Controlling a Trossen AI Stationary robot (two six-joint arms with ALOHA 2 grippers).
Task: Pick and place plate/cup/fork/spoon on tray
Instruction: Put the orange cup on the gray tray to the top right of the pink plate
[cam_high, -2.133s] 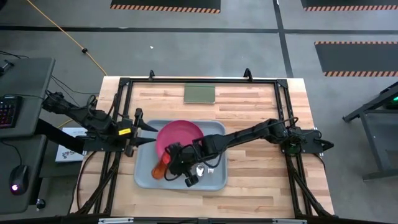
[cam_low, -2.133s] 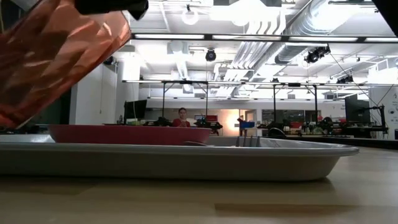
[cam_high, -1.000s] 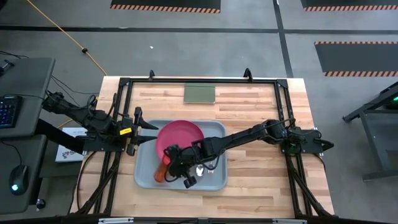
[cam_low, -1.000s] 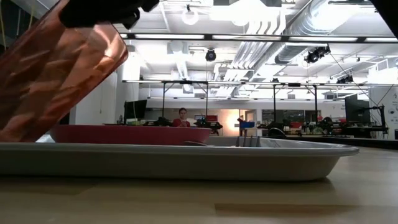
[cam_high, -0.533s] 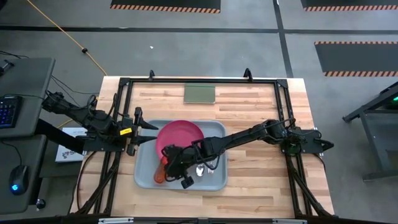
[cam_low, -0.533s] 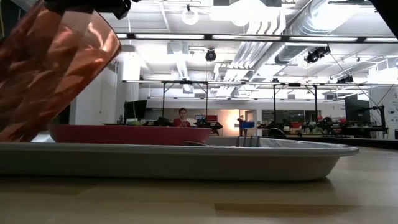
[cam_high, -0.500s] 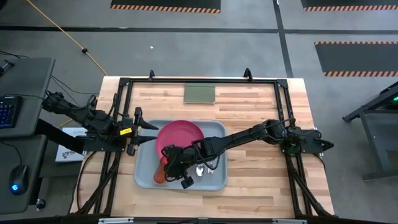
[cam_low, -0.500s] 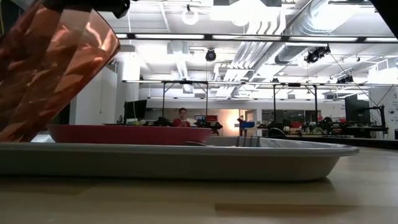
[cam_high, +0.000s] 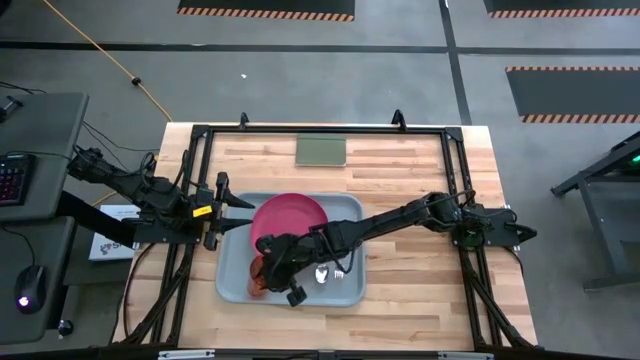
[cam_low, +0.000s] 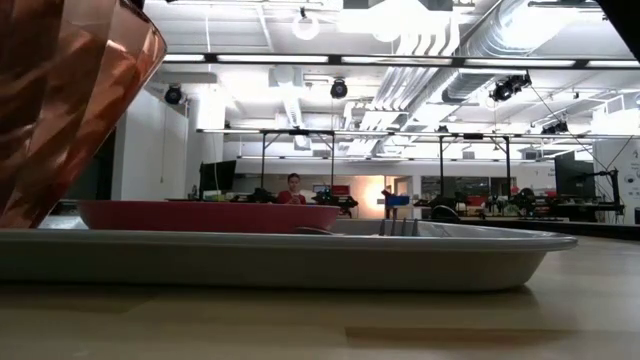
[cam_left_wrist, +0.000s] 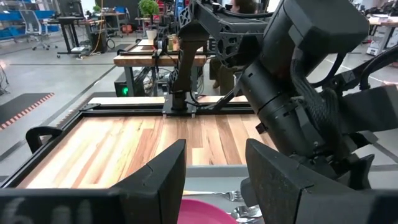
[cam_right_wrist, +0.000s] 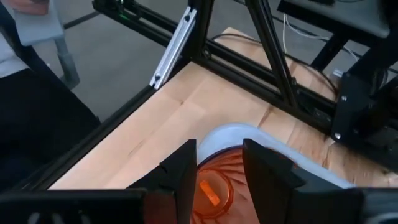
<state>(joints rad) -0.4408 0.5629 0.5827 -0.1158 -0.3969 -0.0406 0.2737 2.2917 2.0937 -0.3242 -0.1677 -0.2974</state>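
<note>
The red-orange cup (cam_high: 257, 277) stands clearly tilted in the near left part of the grey-blue tray (cam_high: 235, 292); the tray's rim (cam_low: 300, 260) hides its base. My right gripper (cam_right_wrist: 219, 155) is open just above the cup's mouth (cam_right_wrist: 211, 190). The pink plate (cam_high: 290, 215) lies in the tray's far half. Beside my right arm lie the spoon's bowl (cam_high: 322, 273) and the fork's tines (cam_low: 398, 227); their handles are hidden. My left gripper (cam_high: 240, 205) waits open at the tray's left rim. My right gripper hangs over the cup from above with a finger (cam_right_wrist: 186, 171) at each side of the rim. Whether either finger touches the rim I cannot tell.
A flat green rectangle (cam_high: 321, 150) lies at the table's far edge. A black frame (cam_high: 455, 180) runs round the tabletop. Bare wood shows right of the tray. A person in dark clothes (cam_right_wrist: 37, 106) stands past the table's corner.
The cup has come from a strong tilt to a lesser one, its base down in the tray. My right gripper has turned with it and shifted slightly toward the near edge; its dark tips at the cup's rim have left the low view.
</note>
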